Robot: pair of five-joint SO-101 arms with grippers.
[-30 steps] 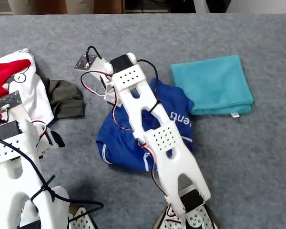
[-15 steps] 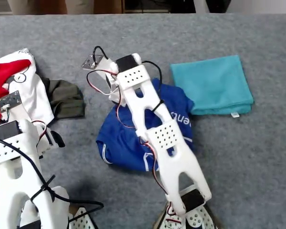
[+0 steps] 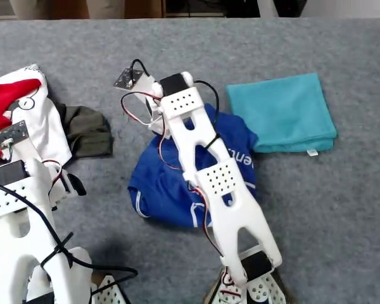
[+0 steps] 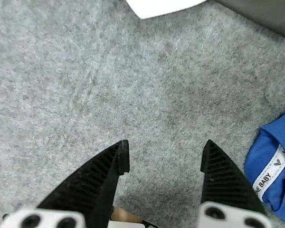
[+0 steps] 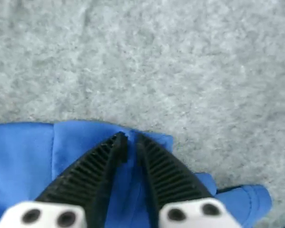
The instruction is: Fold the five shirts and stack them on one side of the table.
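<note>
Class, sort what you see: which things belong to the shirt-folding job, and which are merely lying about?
Part of the job:
teal shirt, folded
blue shirt, crumpled, pinched by the right gripper
olive shirt
white shirt
red shirt
left gripper, open over bare table

Merely there:
grey table covering

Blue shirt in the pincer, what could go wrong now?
The right pincer seems to pinch only a thin fold at the edge of the blue shirt, so the cloth might slip out. The crumpled blue shirt also lies close beside the folded teal shirt, so dragging it could muss that one.
</note>
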